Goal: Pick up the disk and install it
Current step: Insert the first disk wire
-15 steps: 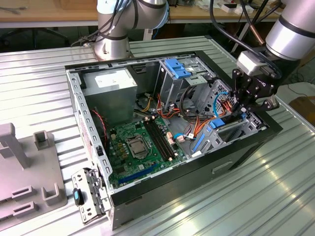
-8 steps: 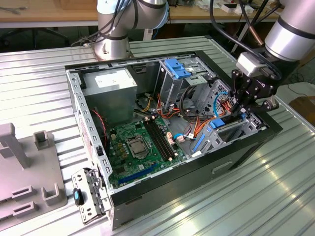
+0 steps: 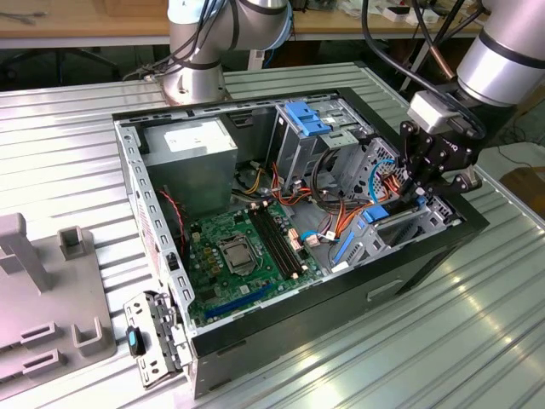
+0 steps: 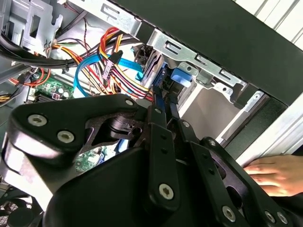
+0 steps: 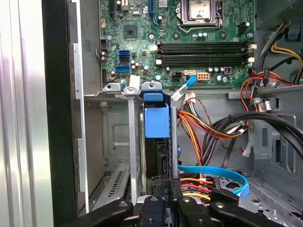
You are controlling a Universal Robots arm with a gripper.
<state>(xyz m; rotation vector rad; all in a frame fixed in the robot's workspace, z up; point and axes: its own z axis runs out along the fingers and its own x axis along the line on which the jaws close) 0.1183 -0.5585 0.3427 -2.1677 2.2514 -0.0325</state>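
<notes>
My gripper (image 3: pixel 416 198) hangs over the drive cage (image 3: pixel 409 226) at the exterior view's right end of the open computer case (image 3: pixel 136 179). Its fingers (image 5: pixel 152 204) are shut on the disk (image 5: pixel 156 122). The disk stands on edge in a slot of the cage. Its blue carrier end points toward the motherboard, and the dark drive body (image 5: pixel 160 158) runs back to the fingers. In the second wrist view the two fingers (image 4: pixel 160 124) come together on the thin edge of the disk, with its blue carrier (image 4: pixel 180 78) just beyond their tips.
Bundled red, orange, yellow and blue cables (image 5: pixel 208 182) lie right beside the slot. The motherboard (image 3: pixel 243 256), power supply (image 3: pixel 192 158) and a fixed blue bracket (image 3: pixel 306 118) fill the case. A person's hand (image 4: pixel 274 174) rests outside the case wall. A grey fixture (image 3: pixel 43 307) stands at the exterior view's left.
</notes>
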